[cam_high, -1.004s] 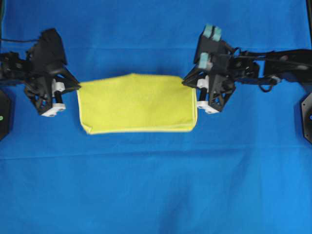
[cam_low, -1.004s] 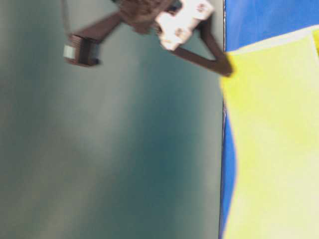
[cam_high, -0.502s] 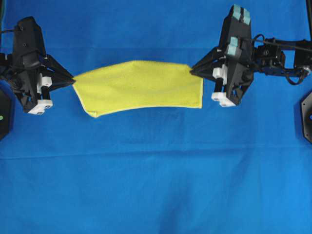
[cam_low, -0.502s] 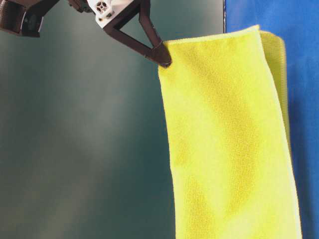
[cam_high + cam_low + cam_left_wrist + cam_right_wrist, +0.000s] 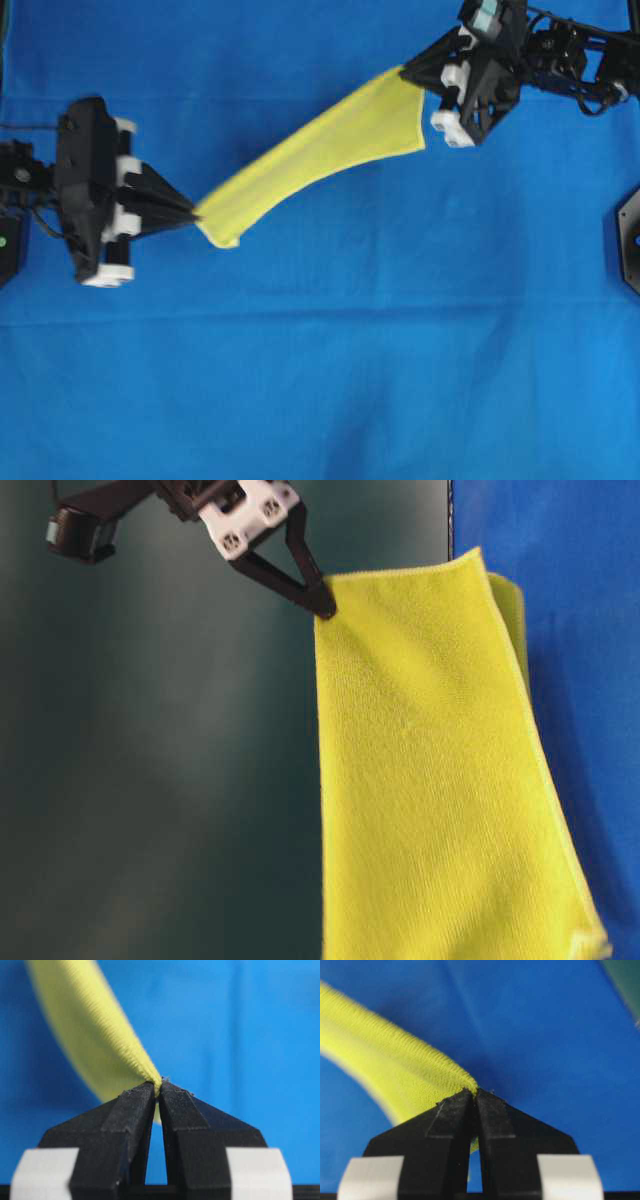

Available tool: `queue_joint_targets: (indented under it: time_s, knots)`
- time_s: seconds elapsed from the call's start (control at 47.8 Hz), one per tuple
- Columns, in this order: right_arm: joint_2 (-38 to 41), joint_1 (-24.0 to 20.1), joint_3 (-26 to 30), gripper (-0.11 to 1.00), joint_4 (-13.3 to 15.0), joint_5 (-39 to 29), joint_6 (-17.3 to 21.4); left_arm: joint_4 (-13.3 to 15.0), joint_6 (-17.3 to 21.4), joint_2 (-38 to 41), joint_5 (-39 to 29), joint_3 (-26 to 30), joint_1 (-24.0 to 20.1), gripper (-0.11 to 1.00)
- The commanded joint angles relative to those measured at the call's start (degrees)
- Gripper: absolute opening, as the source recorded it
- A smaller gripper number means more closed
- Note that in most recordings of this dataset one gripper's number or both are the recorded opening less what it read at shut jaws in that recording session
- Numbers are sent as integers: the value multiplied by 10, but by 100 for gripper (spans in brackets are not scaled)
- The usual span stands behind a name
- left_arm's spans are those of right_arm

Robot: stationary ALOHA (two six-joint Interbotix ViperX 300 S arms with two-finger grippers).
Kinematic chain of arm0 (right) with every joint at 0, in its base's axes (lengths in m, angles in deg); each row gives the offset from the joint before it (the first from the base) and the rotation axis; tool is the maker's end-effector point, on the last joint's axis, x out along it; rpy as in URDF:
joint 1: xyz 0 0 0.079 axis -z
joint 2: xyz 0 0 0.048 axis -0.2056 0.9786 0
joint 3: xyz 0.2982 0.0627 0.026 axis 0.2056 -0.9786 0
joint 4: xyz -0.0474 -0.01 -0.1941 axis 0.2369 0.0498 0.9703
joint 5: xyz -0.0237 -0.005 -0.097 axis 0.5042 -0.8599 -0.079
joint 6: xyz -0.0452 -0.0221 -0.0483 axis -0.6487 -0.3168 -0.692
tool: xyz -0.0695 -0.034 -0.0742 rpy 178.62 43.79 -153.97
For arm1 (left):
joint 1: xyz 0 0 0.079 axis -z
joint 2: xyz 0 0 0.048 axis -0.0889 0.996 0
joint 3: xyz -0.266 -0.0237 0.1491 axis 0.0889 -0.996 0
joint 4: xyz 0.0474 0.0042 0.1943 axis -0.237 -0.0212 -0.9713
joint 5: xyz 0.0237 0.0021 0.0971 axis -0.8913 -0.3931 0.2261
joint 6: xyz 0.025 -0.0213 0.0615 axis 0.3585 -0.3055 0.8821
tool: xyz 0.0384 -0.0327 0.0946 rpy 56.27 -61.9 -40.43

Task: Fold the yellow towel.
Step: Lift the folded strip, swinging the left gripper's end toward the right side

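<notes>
The yellow towel (image 5: 320, 150), folded in half, hangs in the air as a slanted band between my two grippers. My left gripper (image 5: 193, 212) is shut on its lower left end; the wrist view shows the fold pinched at the fingertips (image 5: 158, 1087). My right gripper (image 5: 408, 72) is shut on the upper right end, far back, pinching the fold (image 5: 474, 1091). In the table-level view the towel (image 5: 430, 780) hangs down from one gripper (image 5: 322, 605) pinching its top corner.
A large blue cloth (image 5: 320, 360) covers the whole table under the towel. Black arm bases sit at the left edge (image 5: 8, 240) and right edge (image 5: 630, 235). A dark green wall (image 5: 150, 780) fills the left of the table-level view.
The towel has been lifted off the blue cloth. My right gripper has moved up and back, my left gripper forward and right, so the towel now slants diagonally.
</notes>
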Motion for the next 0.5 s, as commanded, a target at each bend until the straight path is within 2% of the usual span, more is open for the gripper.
queue_joint_targets:
  time_s: [0.0, 0.209, 0.481]
  knots:
    - [5, 24, 23, 2, 9, 19, -1, 1, 5, 29, 32, 31, 21, 3]
    - [33, 41, 58, 2, 18, 69, -5, 1, 32, 125, 50, 108, 25, 3]
    - [78, 53, 112, 2, 31, 75, -9, 1, 69, 252, 54, 229, 47, 3]
